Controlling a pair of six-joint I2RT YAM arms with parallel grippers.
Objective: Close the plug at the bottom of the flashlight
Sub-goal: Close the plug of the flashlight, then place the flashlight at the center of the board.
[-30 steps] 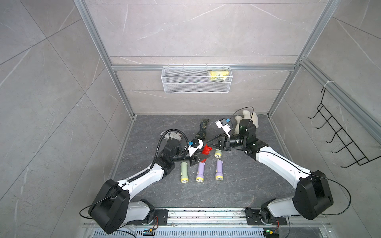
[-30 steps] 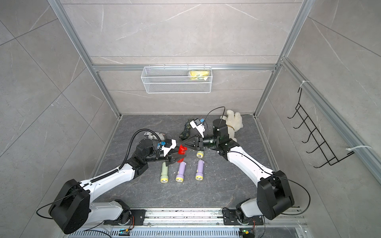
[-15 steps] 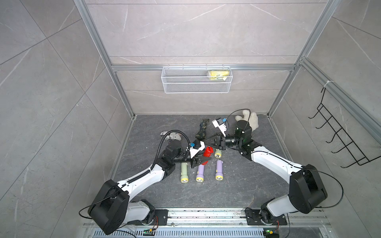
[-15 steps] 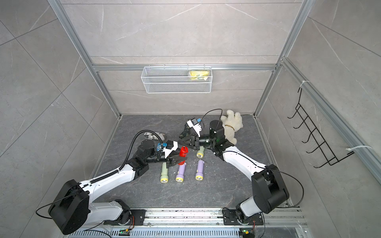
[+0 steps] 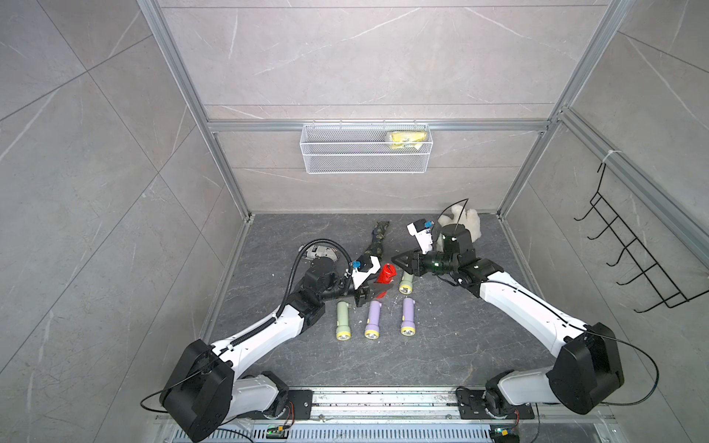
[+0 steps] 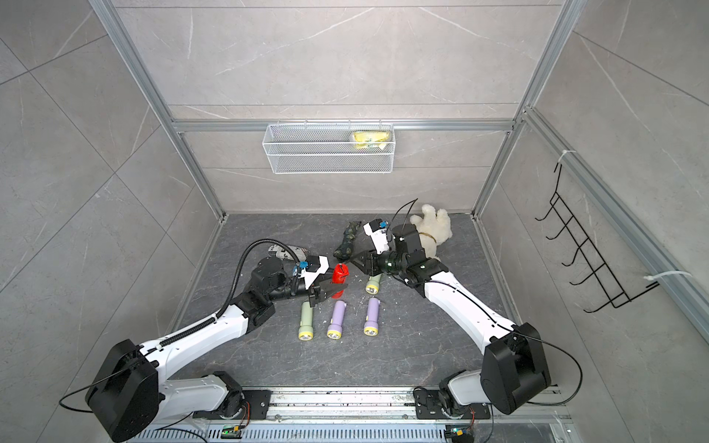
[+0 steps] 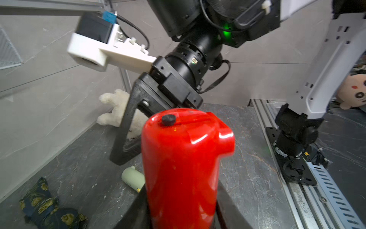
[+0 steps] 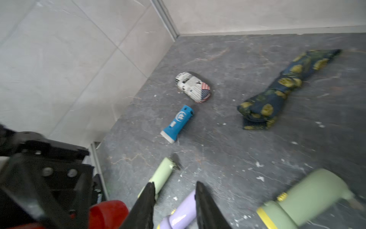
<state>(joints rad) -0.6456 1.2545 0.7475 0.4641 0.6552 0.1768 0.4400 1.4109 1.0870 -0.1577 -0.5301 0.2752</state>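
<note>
At the left of centre in a top view, your left pincer (image 5: 375, 288) is clamped on the red flashlight (image 5: 385, 273). It holds the flashlight off the bench (image 5: 441, 345), with the bottom end raised toward the other arm.

In the left wrist view the flashlight fills the lower middle of the frame, and its bottom end (image 7: 184, 119) sits at mid-height. That face looks smooth: you see a small black stud (image 7: 168, 119) at its left, a shallow groove running right from the stud, and a red lug at the right edge. No prongs stand out of it. I judge the plug to be folded in, or very nearly so, though the frame is too soft to show whether it sits fully flush.

Just right of the red flashlight, your right pincer (image 5: 398, 261) hangs close to that end without touching it. In the right wrist view its fingers (image 8: 147, 200) stand apart at the lower middle, with nothing between them.

So the closing itself looks done. What is left, by my reading, is to check the seating and put the flashlight down.

Four more flashlights lie low in the top view: a green flashlight (image 5: 342, 320) at the left of the front row, two purple flashlights (image 5: 373, 324) beside it, and a second green one (image 5: 406, 283) under the right pincer. From there you cannot tell how their plugs stand.
</note>
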